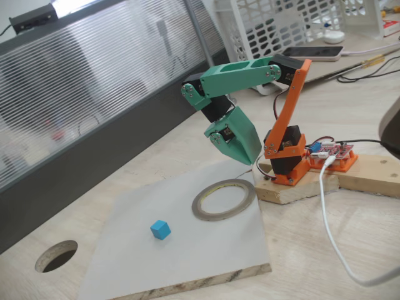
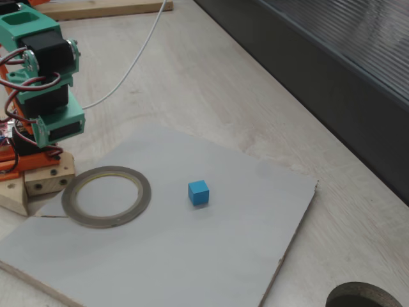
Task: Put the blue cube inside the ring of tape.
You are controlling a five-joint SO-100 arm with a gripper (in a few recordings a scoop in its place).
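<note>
- My gripper [image 1: 247,153] hangs folded back close to my base, its green finger tip pointing down just above the far edge of the grey board [image 1: 144,262]. It holds nothing.
- The fingers are together; in a fixed view I see one broad green blade and no clear gap.
- The ring of tape [image 1: 223,199] lies flat on the board just below and in front of my fingertips, almost touching the wooden block [image 1: 300,187] my base stands on. Its opening is empty.
- The blue cube [image 1: 160,229] sits on the board beyond the ring, well apart from my gripper, with the ring between us. In the other fixed view the blue cube [image 2: 198,192] stands just beside the ring of tape [image 2: 106,196], not touching it.
- The step in hand, as I judge it, is the reach: I must extend out over the ring without brushing it.
- To do it well, I should spread the fingers before descending, since the cube is barely a finger's width.
- I should come down nearly vertical, one finger on each opposite flat face, squared to the cube, not its corners.
- I should stop short of the board so the tips do not skate and knock the cube away.
- The carry back is short; lift only enough to clear the ring's thin wall, then release low inside.
</note>
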